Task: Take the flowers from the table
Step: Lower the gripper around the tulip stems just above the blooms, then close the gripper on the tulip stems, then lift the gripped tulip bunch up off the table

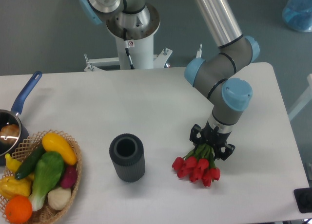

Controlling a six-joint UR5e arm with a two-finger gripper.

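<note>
The wicker basket (73, 185) of vegetables sits closest. Over on the worktop (146, 107), the tool (211, 147) looks open around the flowers (196, 168) by the stems, not clenched.

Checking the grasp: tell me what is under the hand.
Under the hand lie the tulips on the white table: red heads and some green stems show. The hand covers the remaining stems and its finger contact.

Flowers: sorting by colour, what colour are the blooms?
Red, on the flowers in the camera view.
</note>
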